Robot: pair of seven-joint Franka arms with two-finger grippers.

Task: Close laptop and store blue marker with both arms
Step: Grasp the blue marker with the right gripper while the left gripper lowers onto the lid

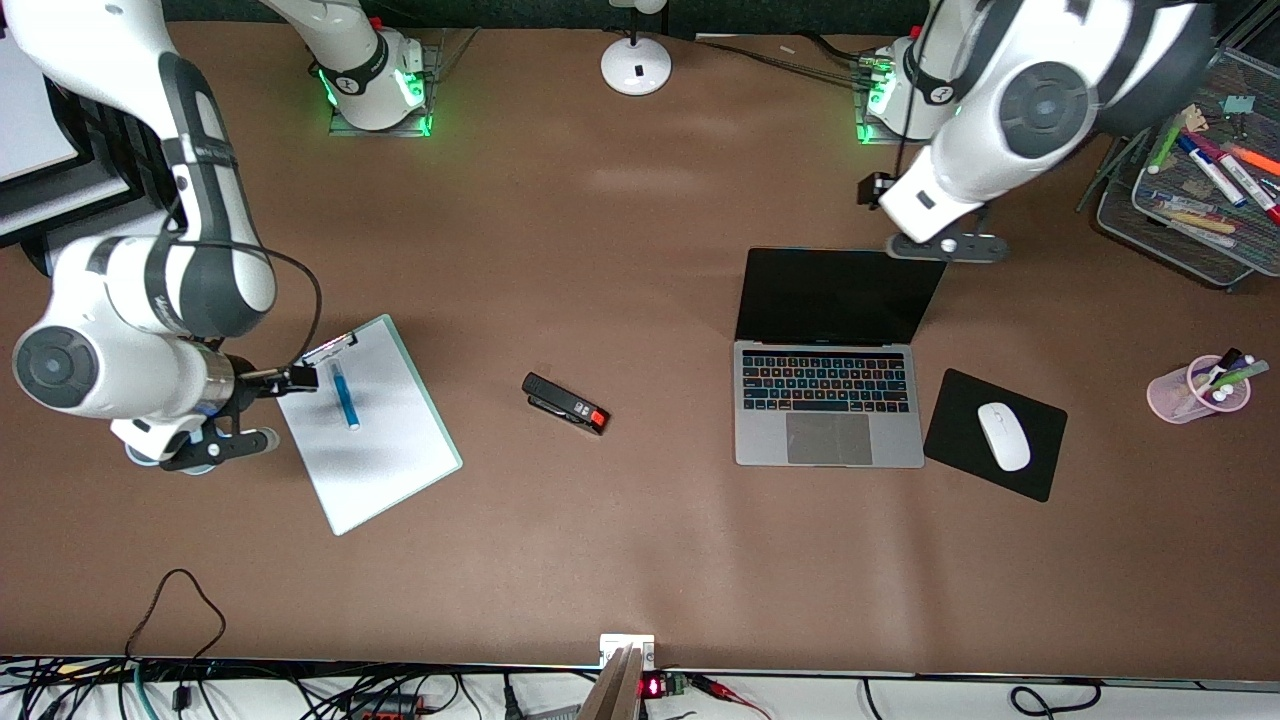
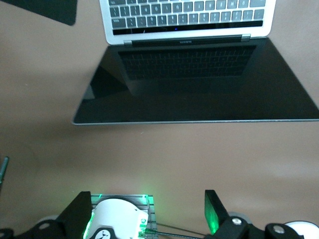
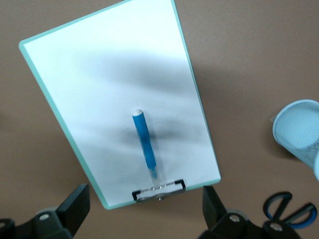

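Note:
The silver-grey laptop [image 1: 828,405] [image 2: 189,20] lies open toward the left arm's end of the table, its black screen [image 1: 838,295] [image 2: 199,84] tilted well back. My left gripper [image 1: 945,246] [image 2: 147,213] hangs open and empty over the table by the screen's top edge, between the laptop and the left arm's base. The blue marker [image 1: 343,393] [image 3: 144,145] lies on a white clipboard [image 1: 385,450] [image 3: 99,74] toward the right arm's end. My right gripper [image 1: 205,445] [image 3: 144,206] hovers open over the clipboard's clip end, holding nothing.
A black stapler [image 1: 565,403] lies mid-table. A white mouse [image 1: 1003,435] sits on a black pad [image 1: 960,400] beside the laptop. A pink pen cup [image 1: 1190,395] and a mesh tray of markers [image 1: 1180,245] stand at the left arm's end. Scissors [image 3: 289,211] and a pale blue cup [image 3: 299,129] lie near the clipboard.

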